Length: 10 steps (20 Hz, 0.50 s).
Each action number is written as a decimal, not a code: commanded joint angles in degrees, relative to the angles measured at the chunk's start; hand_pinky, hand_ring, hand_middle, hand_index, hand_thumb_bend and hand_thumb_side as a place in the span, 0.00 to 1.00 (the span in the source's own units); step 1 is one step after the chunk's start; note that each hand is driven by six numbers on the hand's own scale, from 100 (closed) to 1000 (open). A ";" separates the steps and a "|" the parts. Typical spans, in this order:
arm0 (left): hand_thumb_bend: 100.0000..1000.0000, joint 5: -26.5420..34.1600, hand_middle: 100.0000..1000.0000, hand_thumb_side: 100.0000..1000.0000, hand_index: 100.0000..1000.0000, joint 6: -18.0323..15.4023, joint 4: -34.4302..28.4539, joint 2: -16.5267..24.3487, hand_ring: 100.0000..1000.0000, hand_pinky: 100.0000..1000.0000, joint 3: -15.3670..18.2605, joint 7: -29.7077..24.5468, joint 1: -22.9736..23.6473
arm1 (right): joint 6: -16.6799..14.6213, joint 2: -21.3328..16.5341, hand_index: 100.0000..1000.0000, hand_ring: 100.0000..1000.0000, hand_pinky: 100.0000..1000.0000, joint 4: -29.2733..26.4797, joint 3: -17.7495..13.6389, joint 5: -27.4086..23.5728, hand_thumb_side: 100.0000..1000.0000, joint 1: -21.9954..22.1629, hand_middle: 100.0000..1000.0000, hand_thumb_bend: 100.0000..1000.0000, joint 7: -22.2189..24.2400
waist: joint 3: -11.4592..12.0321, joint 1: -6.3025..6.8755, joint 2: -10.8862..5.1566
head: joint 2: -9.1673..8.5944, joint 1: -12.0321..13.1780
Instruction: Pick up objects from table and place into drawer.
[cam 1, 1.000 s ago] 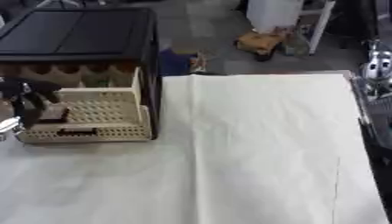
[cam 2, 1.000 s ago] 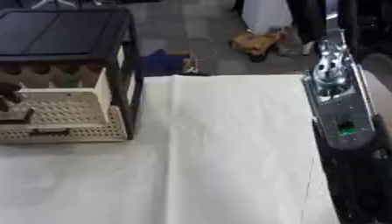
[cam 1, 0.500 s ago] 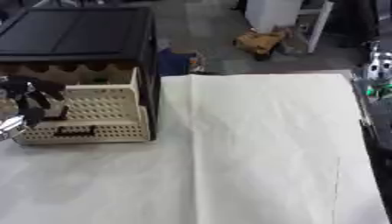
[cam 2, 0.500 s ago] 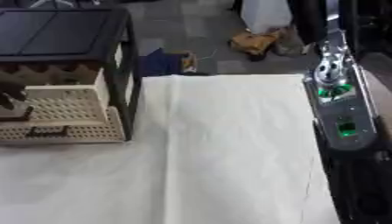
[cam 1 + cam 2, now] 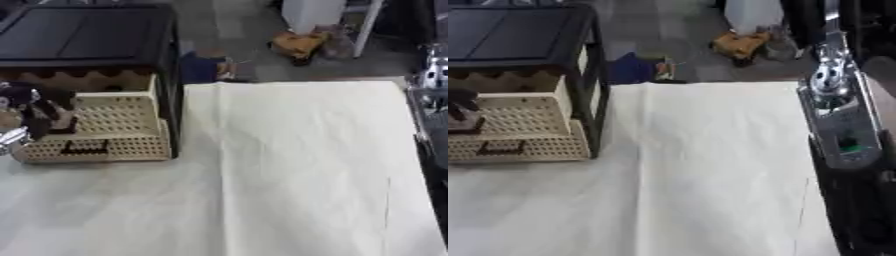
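Hovering left hand [image 5: 31,112] over drawer [image 5: 105,135].

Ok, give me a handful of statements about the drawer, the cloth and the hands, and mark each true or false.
1. The beige perforated drawer is pulled out of the black cabinet. True.
2. The left hand is over the open drawer at the view's left edge. True.
3. Several objects lie on the white cloth waiting to be picked up. False: the cloth shows nothing on it.
4. The right hand is reaching across the cloth towards the drawer. False: the right arm shows, along the right edge, and the right hand is there too.
5. The drawer front has a dark handle. True.
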 commanded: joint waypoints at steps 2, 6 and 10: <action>0.00 0.20 0.77 1.00 0.98 -0.16 0.42 1.06 0.72 0.52 1.25 0.78 -0.97 | -0.12 -1.81 0.80 0.58 0.50 -0.53 -0.43 -0.21 1.00 -1.52 0.56 0.04 0.02 | -0.12 0.14 -0.69 | -1.08 0.12; 0.00 0.47 0.77 1.00 0.97 -0.45 0.69 0.94 0.72 0.52 1.40 1.49 -1.37 | -0.10 -1.86 0.80 0.58 0.50 -0.66 -0.48 -0.22 1.00 -1.74 0.56 0.04 0.02 | -0.16 0.19 -0.32 | -1.45 0.11; 0.00 0.82 0.77 1.00 0.97 -0.72 0.93 0.78 0.72 0.53 1.50 2.30 -1.87 | -0.11 -2.00 0.80 0.58 0.50 -0.64 -0.50 -0.20 1.00 -1.99 0.56 0.04 0.04 | -0.36 0.23 0.04 | -1.76 0.21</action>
